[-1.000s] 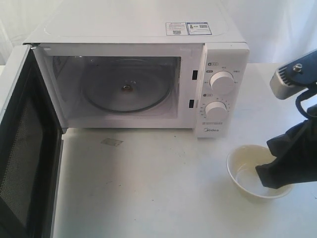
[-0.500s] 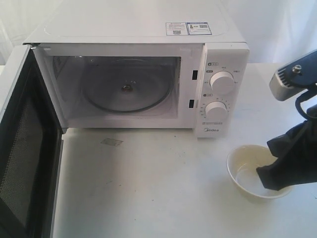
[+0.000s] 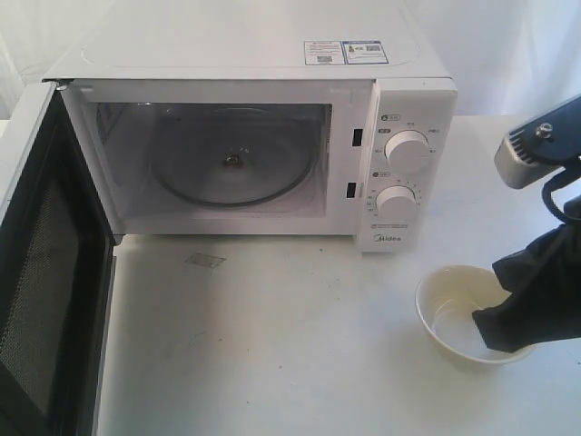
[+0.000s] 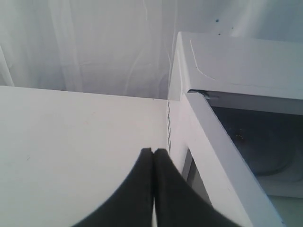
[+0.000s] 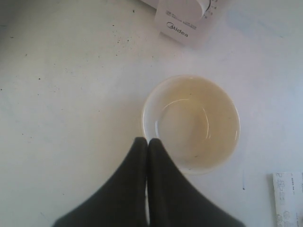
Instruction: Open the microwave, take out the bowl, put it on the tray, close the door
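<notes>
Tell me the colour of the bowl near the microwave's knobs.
The bowl is plain glossy cream, pale yellow; the right wrist view shows it best.

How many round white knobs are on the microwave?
2: upper round white knob and lower round white knob beneath it, on the white boxy microwave's right panel. None seems hidden.

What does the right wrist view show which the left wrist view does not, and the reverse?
Only the right wrist view: the bowl on the table, the right gripper shut well above it, the Midea logo. Only the left wrist view: the top edge of the open door, the cavity, a white curtain, the left gripper shut. Both: the microwave and the white table.
</notes>
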